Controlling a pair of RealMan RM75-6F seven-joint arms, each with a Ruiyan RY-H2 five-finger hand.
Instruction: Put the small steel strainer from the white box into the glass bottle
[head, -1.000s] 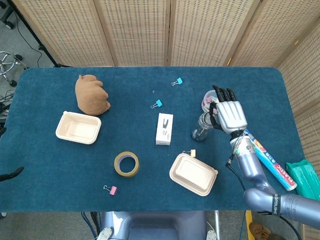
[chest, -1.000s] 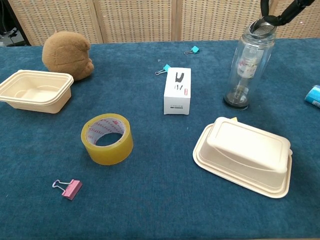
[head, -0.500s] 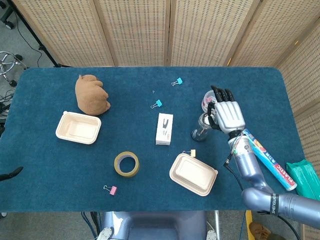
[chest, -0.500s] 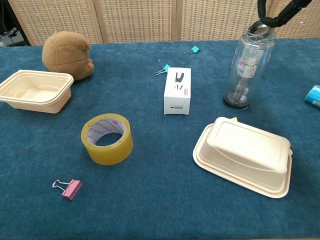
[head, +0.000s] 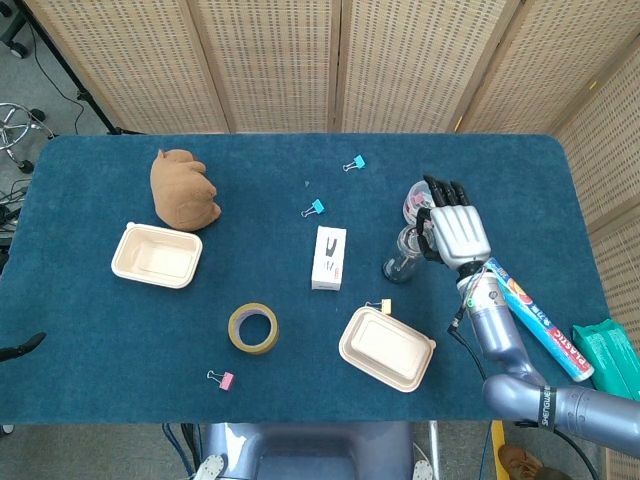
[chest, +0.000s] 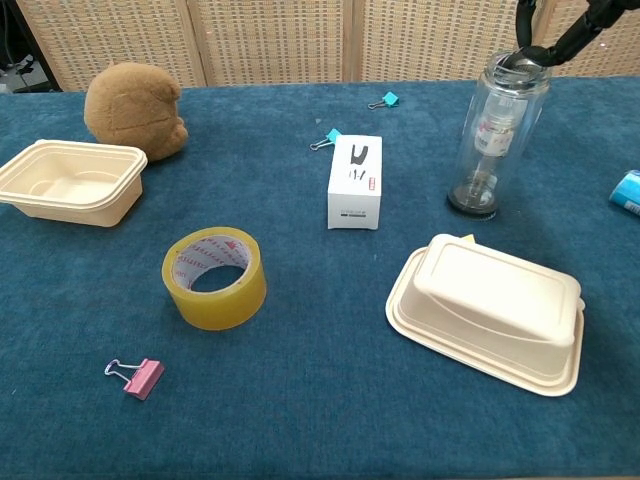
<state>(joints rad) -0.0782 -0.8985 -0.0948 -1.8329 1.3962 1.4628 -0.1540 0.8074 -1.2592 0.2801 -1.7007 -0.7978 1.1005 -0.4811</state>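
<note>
The glass bottle (head: 402, 254) (chest: 490, 140) stands upright at the right of the blue table. My right hand (head: 458, 232) hovers over it, palm down, fingers stretched forward. In the chest view its dark fingertips (chest: 548, 45) reach down to the bottle's mouth, where the small steel strainer (chest: 518, 68) sits low in the rim, still pinched. The head view hides the strainer under the hand. A small white printed box (head: 328, 257) (chest: 355, 182) lies left of the bottle. My left hand just shows at the left edge of the head view.
A closed cream lunch box (chest: 490, 310) lies just in front of the bottle, an open one (chest: 72, 182) at the far left. Also on the table are a yellow tape roll (chest: 214, 277), a brown plush toy (chest: 130, 108), several binder clips and a tube (head: 535, 318) at the right edge.
The strainer has sunk from just above the bottle's rim into its mouth. My right hand has barely moved.
</note>
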